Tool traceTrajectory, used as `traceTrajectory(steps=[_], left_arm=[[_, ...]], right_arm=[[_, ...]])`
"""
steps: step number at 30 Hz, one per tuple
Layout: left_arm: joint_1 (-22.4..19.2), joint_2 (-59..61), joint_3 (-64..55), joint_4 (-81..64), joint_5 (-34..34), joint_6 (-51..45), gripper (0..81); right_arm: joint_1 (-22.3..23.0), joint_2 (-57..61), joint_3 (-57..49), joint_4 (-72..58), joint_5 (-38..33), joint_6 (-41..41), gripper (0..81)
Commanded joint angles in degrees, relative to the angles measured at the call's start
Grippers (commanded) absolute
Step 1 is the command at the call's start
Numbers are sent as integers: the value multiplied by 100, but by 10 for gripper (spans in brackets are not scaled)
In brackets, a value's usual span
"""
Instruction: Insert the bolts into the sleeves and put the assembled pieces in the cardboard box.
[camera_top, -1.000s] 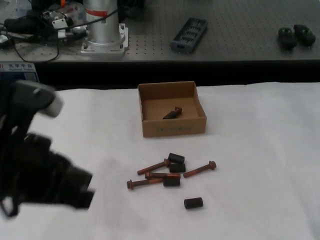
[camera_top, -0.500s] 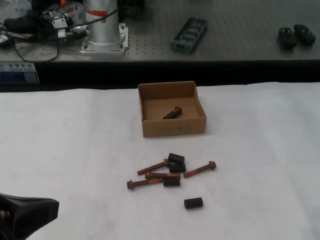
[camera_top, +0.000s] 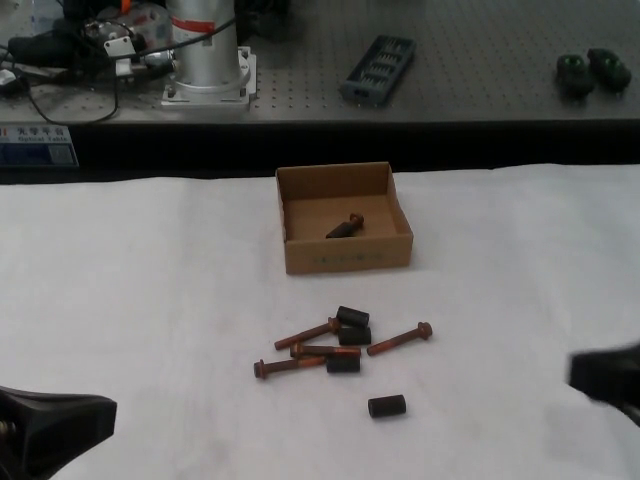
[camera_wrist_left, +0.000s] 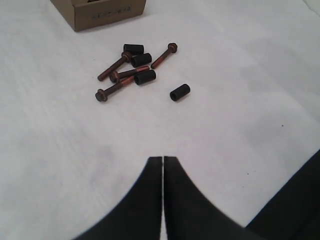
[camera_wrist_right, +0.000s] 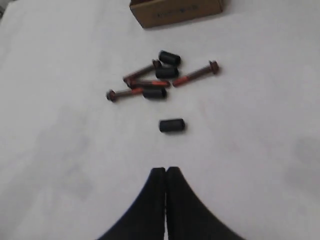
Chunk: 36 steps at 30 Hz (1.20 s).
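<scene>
My left gripper (camera_wrist_left: 163, 160) and my right gripper (camera_wrist_right: 165, 171) are plain black. The sleeves (camera_top: 385, 406) are black too, the bolts (camera_top: 398, 340) a rusty copper-brown. The cardboard box (camera_top: 345, 258) is tan brown, the cloth (camera_top: 150, 280) plain white. The bench (camera_top: 480, 90) is grey, dotted with holes.

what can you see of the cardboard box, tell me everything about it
The cardboard box is plain brown card, open at the top, with faint print on its near wall. It stands upright on the white sheet, beyond the loose bolts and sleeves and apart from them. One dark assembled piece lies slantwise on its floor. Nothing else touches it.
</scene>
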<state>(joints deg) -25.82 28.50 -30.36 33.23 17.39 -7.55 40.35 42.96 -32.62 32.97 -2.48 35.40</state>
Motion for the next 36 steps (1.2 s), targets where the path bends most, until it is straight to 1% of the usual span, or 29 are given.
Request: traceTrajectory(steps=[1, 3, 5, 7, 8, 13, 18, 21, 25, 27, 31, 34, 36], left_arm=[[-19, -50, 2, -57, 10, -82, 7], [-19, -50, 2, -80, 10, -82, 7], [-19, -50, 2, -109, 10, -95, 7], [-19, -50, 2, -143, 10, -104, 7], [-19, -50, 2, -170, 10, -104, 7], [-19, -50, 2, -264, 10, -104, 7], [-19, -50, 2, -356, 10, -104, 7], [-19, -50, 2, -357, 10, -104, 7], [-19, -50, 2, -365, 10, -104, 7], [-19, -50, 2, -365, 10, -104, 7], [-19, -50, 2, -377, 10, -104, 7], [-19, -50, 2, -377, 10, -104, 7], [-19, -50, 2, -377, 10, -104, 7]], right_arm=[[-27, 413, -42, -647, -163, 347, 57], [-27, 1036, -95, -1009, -239, 660, 149], [-27, 1676, -225, -1177, -240, 964, 278], [-27, 2229, -417, -1228, -240, 1151, 354], [-27, 2525, -530, -1259, -240, 1181, 361], [-27, 3850, -1183, -1325, -250, 1567, 326], [-101, 4875, -1961, -1249, -239, 2103, 323], [-183, 5354, -2395, -1092, -239, 2179, 323], [-331, 5882, -2939, -662, -258, 2179, 323], [-419, 6093, -3215, -325, -263, 2305, 323], [-534, 6338, -3587, 190, -355, 2819, 323], [-570, 6390, -3680, 201, -374, 3314, 323], [-568, 6403, -3696, 187, -374, 3504, 319]])
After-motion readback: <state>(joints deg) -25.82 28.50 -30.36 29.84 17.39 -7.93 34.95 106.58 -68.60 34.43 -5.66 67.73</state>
